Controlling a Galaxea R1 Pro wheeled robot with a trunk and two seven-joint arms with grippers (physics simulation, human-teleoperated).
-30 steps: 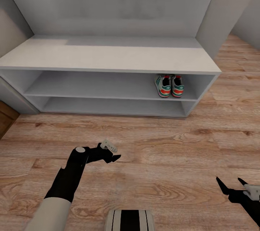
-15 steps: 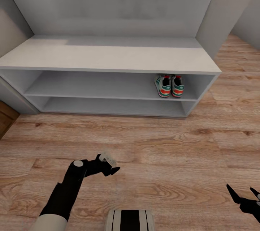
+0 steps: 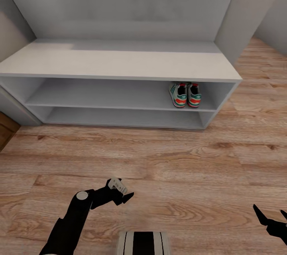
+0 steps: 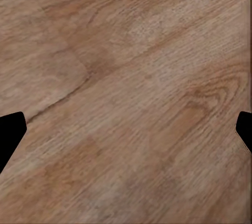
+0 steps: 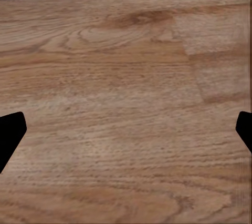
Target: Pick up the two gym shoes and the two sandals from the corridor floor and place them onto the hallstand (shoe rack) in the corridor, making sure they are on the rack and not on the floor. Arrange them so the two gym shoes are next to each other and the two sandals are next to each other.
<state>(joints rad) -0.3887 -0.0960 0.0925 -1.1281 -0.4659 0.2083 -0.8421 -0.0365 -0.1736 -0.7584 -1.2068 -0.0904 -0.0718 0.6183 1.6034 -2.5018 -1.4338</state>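
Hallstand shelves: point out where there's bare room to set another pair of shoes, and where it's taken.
The hallstand has its flat top bare from end to end. The upper open shelf is bare from its left wall across to the two gym shoes, which stand side by side at its right end, leaving only a narrow gap to the right wall. The lower shelf looks bare as far as it shows.

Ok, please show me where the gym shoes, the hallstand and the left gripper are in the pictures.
gym shoes [image 3: 185, 95]: head view, on the heels of the pair, upper shelf level.
hallstand [image 3: 115, 62]: head view, on its flat top.
left gripper [image 3: 124, 192]: head view, between its two open fingertips, above the floor.
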